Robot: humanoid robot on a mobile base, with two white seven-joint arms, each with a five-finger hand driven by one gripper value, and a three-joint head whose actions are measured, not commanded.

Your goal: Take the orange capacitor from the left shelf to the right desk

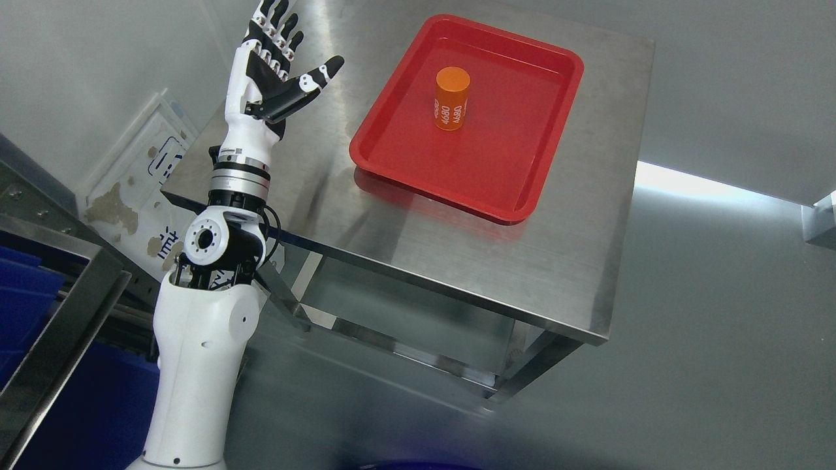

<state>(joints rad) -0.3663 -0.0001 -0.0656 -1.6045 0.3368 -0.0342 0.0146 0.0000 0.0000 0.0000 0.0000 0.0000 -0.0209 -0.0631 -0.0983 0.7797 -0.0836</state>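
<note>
An orange capacitor (452, 98), a short cylinder with white print, stands upright in a red tray (405, 163) on a steel desk (562, 274). My left hand (287, 55) is raised over the desk's left part, well to the left of the tray. Its fingers are spread and hold nothing. The white left arm comes up from the lower left. No right arm shows.
A steel shelf frame (62, 326) with blue bins (19, 294) stands at the lower left. A worn white sign (140, 176) leans behind the arm. Grey floor lies to the right of the desk, with a white object (821, 222) at the right edge.
</note>
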